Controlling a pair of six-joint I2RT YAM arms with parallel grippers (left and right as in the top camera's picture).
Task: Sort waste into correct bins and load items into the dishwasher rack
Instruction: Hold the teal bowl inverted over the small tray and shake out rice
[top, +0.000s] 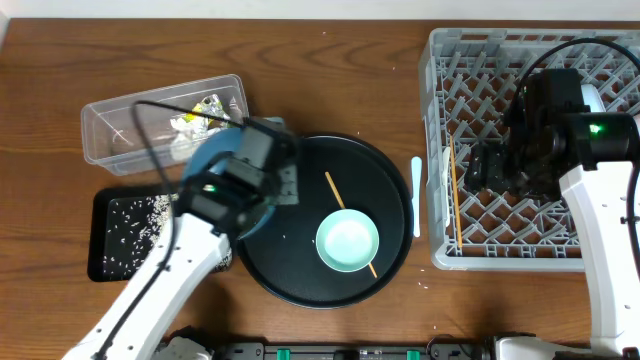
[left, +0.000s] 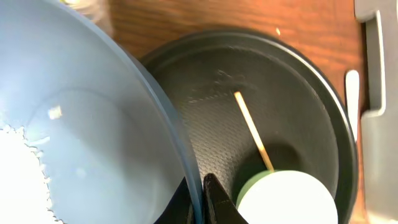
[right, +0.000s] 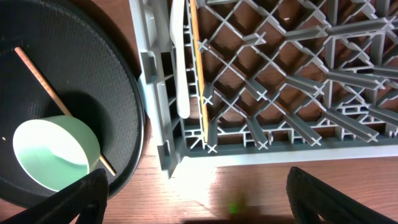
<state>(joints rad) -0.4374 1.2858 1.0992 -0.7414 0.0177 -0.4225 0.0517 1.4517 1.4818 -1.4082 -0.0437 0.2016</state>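
Observation:
My left gripper (left: 200, 200) is shut on the rim of a blue bowl (left: 81, 124), one finger inside and one outside. The bowl (top: 208, 160) is lifted between the clear tub (top: 110, 145) and the round black tray's left edge. White rice grains (left: 15, 168) lie in it. A pale green bowl (top: 347, 241) and a chopstick (top: 335, 190) rest on the round tray. My right gripper (right: 199, 199) hangs open over the dishwasher rack (top: 480, 258), holding nothing. A second chopstick (right: 199, 68) lies inside the rack, and the white spoon (top: 417, 195) lies by the rack's left wall.
The clear tub holds a yellow-green wrapper (top: 207, 104) and white paper (top: 183, 123). A flat black tray (top: 105, 262) at the front left carries scattered rice grains (top: 140, 218). The round black tray (top: 300, 280) fills the middle of the wooden table.

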